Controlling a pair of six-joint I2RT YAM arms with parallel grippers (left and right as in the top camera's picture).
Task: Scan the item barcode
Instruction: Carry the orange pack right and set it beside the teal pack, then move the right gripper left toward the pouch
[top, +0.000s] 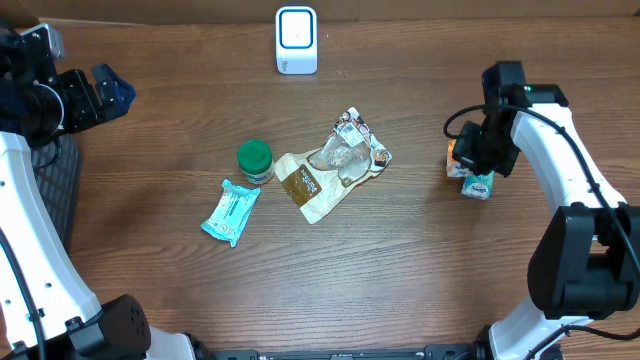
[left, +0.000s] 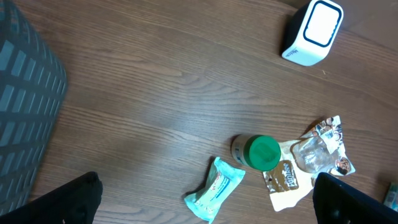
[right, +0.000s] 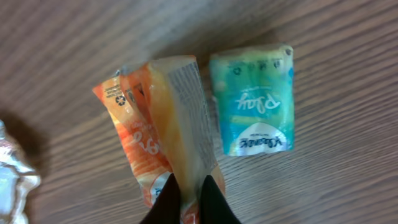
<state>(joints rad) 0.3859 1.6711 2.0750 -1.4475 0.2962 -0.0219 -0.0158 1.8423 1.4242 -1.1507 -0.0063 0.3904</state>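
Note:
My right gripper (right: 189, 186) is shut on the pinched edge of an orange packet (right: 155, 124) with fine print on its side. The packet sits close beside a teal tissue pack (right: 252, 99) on the right of the wooden table. From overhead, the right gripper (top: 478, 150) covers most of the orange packet (top: 455, 158). The white scanner (top: 296, 40) stands at the far middle edge. My left gripper (top: 95, 95) hangs open at the far left, holding nothing. The left wrist view shows its open gripper (left: 205, 199) high above the table.
Mid-table lie a green-lidded jar (top: 254, 160), a teal wipes pack (top: 230, 211) and a brown-and-white pouch (top: 310, 185) with a clear crinkled window (top: 350, 150). A dark mesh basket (top: 55, 190) stands at the left edge.

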